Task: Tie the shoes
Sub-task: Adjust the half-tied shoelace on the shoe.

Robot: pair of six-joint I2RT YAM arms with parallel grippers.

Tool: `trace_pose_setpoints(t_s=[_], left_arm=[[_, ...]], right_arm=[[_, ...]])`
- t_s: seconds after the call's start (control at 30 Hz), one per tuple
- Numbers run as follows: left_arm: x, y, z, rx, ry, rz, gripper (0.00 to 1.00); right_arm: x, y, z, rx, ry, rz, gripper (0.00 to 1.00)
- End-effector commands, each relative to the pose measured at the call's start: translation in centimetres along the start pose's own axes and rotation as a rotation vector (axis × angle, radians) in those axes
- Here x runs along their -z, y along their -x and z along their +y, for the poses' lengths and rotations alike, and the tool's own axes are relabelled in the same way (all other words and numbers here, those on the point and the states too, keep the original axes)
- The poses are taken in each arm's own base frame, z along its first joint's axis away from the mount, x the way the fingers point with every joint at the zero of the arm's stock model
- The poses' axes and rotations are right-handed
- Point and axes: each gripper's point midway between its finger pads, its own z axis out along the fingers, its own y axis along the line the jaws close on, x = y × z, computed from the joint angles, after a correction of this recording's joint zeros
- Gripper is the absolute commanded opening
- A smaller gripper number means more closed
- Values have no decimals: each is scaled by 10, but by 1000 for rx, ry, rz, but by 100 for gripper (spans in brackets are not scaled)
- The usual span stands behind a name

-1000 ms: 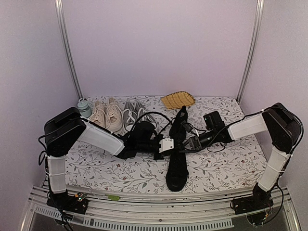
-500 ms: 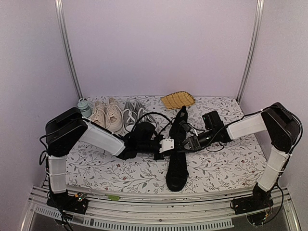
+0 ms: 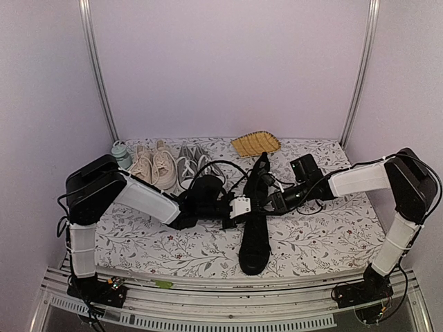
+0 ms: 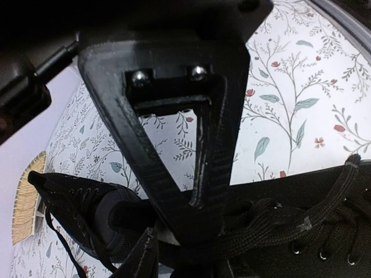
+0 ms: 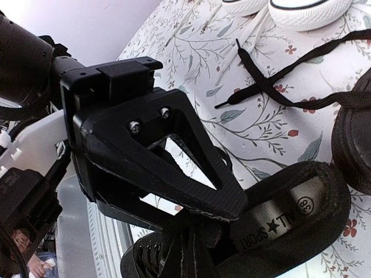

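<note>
One black shoe [image 3: 255,242] lies mid-table with its toe toward the near edge. The second black shoe [image 3: 260,171] lies behind it. My left gripper [image 3: 249,208] reaches in from the left over the near shoe's lacing. In the left wrist view this gripper [image 4: 197,223] is part open over a black lace [image 4: 272,223] above the eyelets of the shoe [image 4: 324,243]. My right gripper [image 3: 268,202] comes in from the right. In the right wrist view it [image 5: 229,213] is shut on bunched black lace [image 5: 197,243] beside the shoe's opening and its printed insole [image 5: 290,223].
A beige pair [image 3: 154,166] and a grey pair [image 3: 190,162] stand at the back left next to a small pale bottle [image 3: 121,153]. A woven yellow tray [image 3: 255,143] sits at the back. A loose black lace [image 5: 272,87] trails over the floral cloth.
My right gripper has shifted slightly right and back, opening briefly and then shutting on the lace. The left gripper has kept its place and stayed part open.
</note>
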Motion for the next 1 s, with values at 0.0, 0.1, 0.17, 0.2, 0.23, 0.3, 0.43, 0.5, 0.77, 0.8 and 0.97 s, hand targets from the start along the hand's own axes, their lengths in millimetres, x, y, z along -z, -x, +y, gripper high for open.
trace_pose_setpoints(t_s=[0.0, 0.1, 0.17, 0.2, 0.23, 0.3, 0.43, 0.5, 0.77, 0.8, 0.97], left_arm=[[4, 9, 4, 5, 23, -33, 32], [4, 9, 4, 4, 26, -31, 33], [4, 8, 5, 3, 30, -27, 33], [4, 8, 5, 3, 31, -25, 32], [4, 7, 5, 3, 32, -24, 32], [4, 7, 4, 3, 31, -25, 31], [2, 6, 2, 6, 23, -27, 32], [2, 7, 1, 8, 21, -29, 32], [1, 6, -1, 7, 14, -30, 33], [0, 6, -1, 7, 13, -29, 33], [-1, 7, 0, 6, 17, -33, 33]], right_arm=[[14, 19, 10, 52, -52, -49, 0], [17, 17, 8, 45, -65, -51, 0], [16, 15, 7, 40, -70, -47, 0], [16, 14, 6, 36, -69, -43, 0], [15, 12, 5, 29, -64, -39, 0], [10, 9, 1, 12, -58, -26, 0], [4, 5, -5, -26, -47, -7, 5], [2, 4, -5, -38, -30, -3, 9], [0, 2, -3, -52, 1, 2, 13], [-1, 1, -2, -55, 11, 4, 14], [-7, -3, 3, -74, 74, 22, 18]])
